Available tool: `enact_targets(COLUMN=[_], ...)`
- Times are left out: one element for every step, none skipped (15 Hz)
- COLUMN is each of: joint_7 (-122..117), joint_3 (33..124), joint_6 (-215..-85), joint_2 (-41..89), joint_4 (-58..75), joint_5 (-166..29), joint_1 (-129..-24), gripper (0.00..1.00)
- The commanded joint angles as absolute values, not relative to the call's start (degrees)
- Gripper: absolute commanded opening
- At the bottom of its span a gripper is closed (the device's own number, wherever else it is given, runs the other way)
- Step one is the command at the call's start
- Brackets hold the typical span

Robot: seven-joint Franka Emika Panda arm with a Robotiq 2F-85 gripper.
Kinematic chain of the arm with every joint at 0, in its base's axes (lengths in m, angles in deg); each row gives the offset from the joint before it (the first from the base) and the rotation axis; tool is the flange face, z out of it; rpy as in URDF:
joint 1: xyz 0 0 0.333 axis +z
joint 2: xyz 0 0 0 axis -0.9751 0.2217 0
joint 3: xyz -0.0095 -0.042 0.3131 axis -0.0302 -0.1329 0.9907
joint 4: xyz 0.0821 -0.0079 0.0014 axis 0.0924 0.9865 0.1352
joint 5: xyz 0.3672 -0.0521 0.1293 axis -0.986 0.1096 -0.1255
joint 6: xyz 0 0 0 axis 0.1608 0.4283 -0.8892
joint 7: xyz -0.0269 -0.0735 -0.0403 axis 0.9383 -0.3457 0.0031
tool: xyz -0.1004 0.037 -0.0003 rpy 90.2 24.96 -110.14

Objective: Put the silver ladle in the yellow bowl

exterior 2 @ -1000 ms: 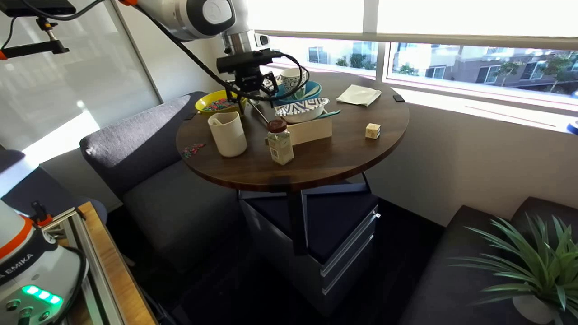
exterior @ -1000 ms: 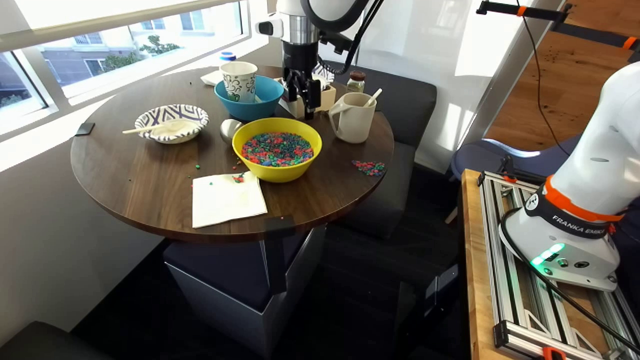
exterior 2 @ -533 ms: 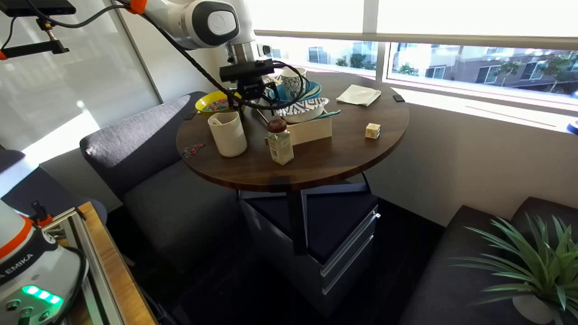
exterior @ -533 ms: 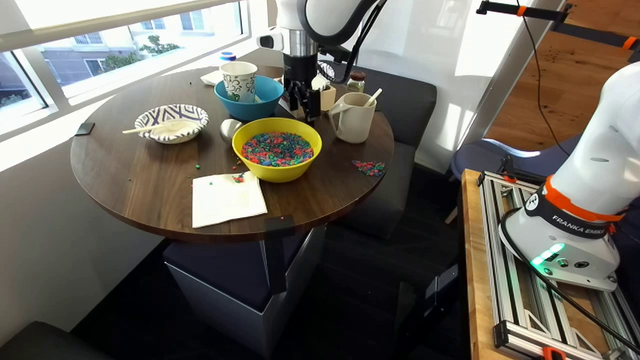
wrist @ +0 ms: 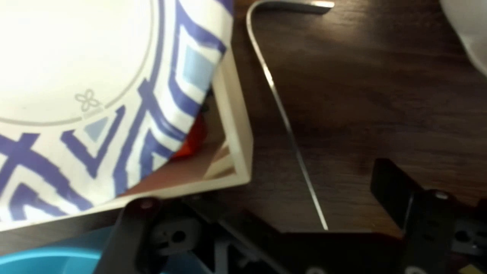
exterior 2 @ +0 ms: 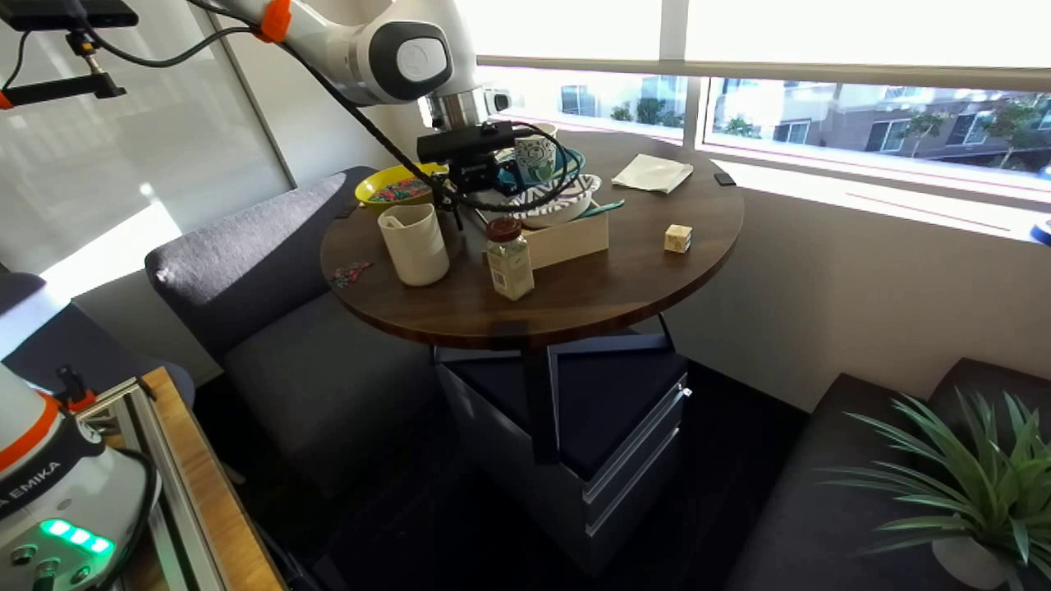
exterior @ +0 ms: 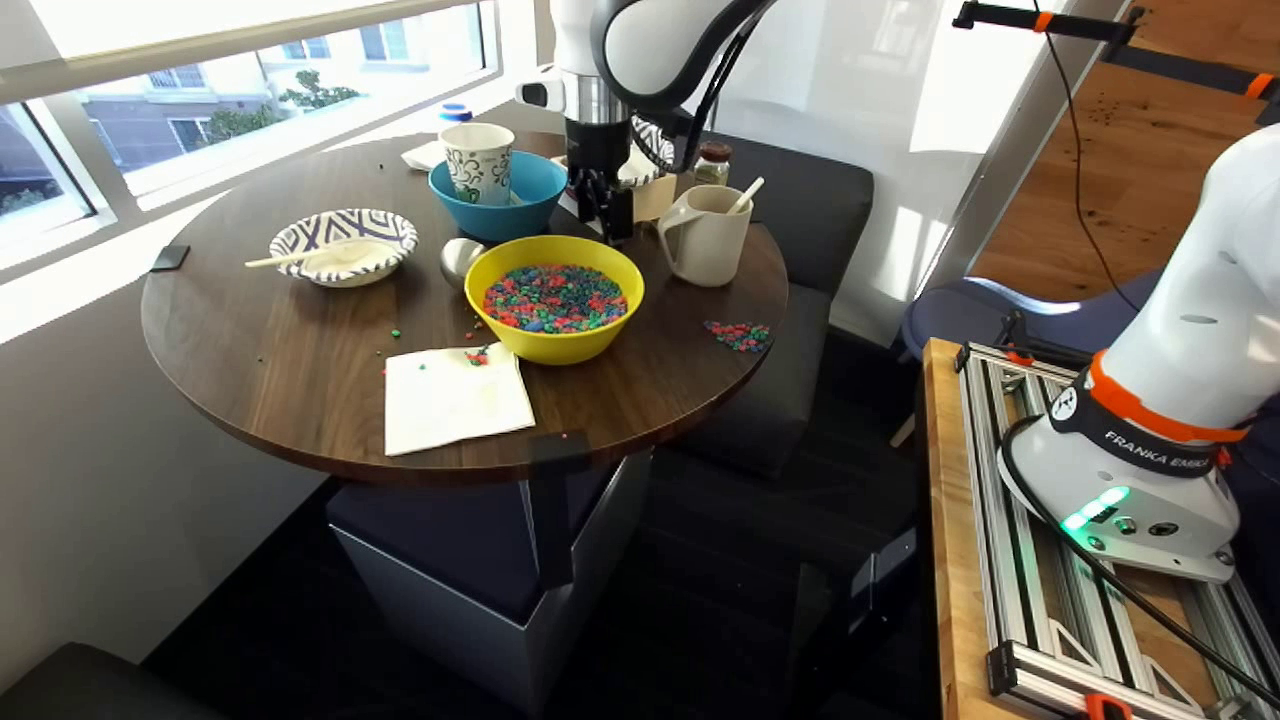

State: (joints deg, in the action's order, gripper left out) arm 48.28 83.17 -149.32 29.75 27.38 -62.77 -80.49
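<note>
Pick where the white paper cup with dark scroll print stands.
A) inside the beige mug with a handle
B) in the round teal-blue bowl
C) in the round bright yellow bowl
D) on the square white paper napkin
B, since in an exterior view the white paper cup with dark scroll print stands within the rim of the round teal-blue bowl.
</note>
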Motion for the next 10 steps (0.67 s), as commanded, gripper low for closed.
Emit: enact_targets(joint_7=[46.59, 46.98, 46.93, 46.78, 47.13, 47.21, 47.09, 47.49, 47.39, 47.25], joint_3=[83.14, 83.41, 83.50, 83.54, 83.73, 83.72, 83.79, 84.07, 84.10, 84.05], joint_6=[-148.28, -147.87, -147.77, -147.72, -147.51, -147.48, -147.33, -146.91, -146.90, -146.78], joint_2=[32.76, 32.81, 32.63, 32.45, 32.18, 31.96, 31.86, 31.25, 30.98, 31.16], joint_4=[24.34, 23.98, 23.90, 23.79, 23.98, 24.27, 24.34, 24.51, 24.63, 24.57], joint_5=[-61.76, -62.17, -62.20, -62.26, -62.44, -62.17, -62.19, -62.58, -62.41, -62.18], joint_1=[-80.85, -80.97, -80.92, -80.89, -80.98, -80.96, -80.93, -81.09, -81.00, -80.90], gripper=[0.68, 0.58, 0.51, 0.42, 0.35, 0.28, 0.19, 0.53, 0.59, 0.10])
